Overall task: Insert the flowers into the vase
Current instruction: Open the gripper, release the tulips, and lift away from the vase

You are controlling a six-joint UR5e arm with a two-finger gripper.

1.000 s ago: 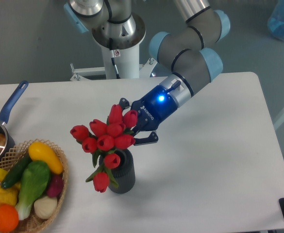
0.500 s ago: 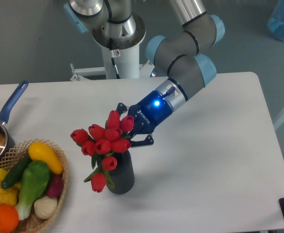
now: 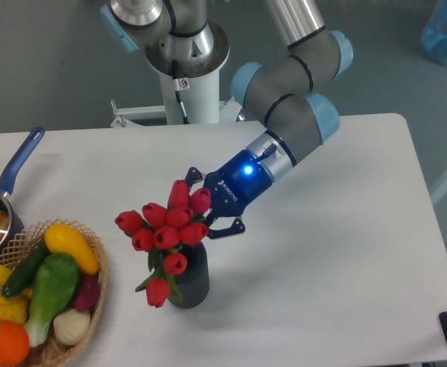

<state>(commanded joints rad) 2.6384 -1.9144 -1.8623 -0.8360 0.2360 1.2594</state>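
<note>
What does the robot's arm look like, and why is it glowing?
The robot's arm is made of thick grey tubes with light blue caps at the joints. It stands on a white post with a small red-and-white sticker. The tool is dark blue with black fingers, white lettering too small to read, and a bright blue light. Why it glows cannot be told.

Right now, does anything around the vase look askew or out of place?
Mostly fine: the flowers sit in the upright vase. One bud droops low over the vase's left side instead of standing with the bunch. The gripper is at the bunch; its grip is hidden.
</note>
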